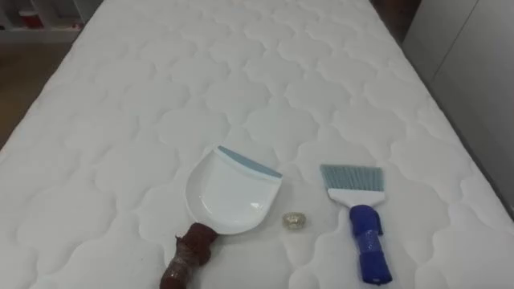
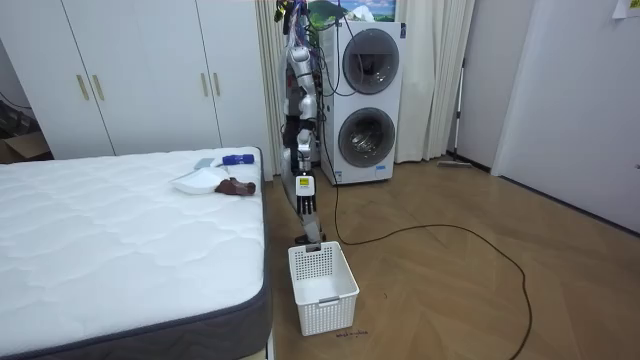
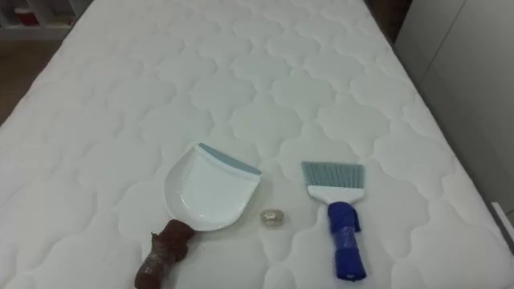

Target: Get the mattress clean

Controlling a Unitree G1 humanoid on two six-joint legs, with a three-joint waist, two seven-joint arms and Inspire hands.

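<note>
**A:** Start at the fingers. Released or clenched?

**B:** Released. In the room view the left hand (image 2: 302,175) hangs at the robot's side. The robot stands at the end of the bed (image 1: 241,72), with the dustpan (image 1: 233,197) lying in front of it.

**A:** And the rest, taken from the dustpan?

**B:** The dustpan is white, and its blue-grey lip faces away from the robot. Its handle (image 1: 189,257), wrapped in brown, runs back toward the robot past the eye view's lower edge. Just right of the pan's rim, not touching it, lies a small crumpled scrap (image 1: 294,220). Further right is the brush (image 1: 359,217). It has a blue-wrapped grip and its pale bristles point the same way as the pan's lip.

**A:** Any writing?

**B:** None on the pan or brush that I can read.

**A:** Edges and room?

**B:** Beyond the dustpan the quilted mattress runs wide and bare. Its right edge lies beyond the brush, and its left edge is well away from the pan. In the room view a white basket (image 2: 322,285) stands on the wooden floor (image 2: 450,270), below the bed's end corner on the dustpan's side. Two stacked washing machines (image 2: 370,105) stand behind the robot.
</note>
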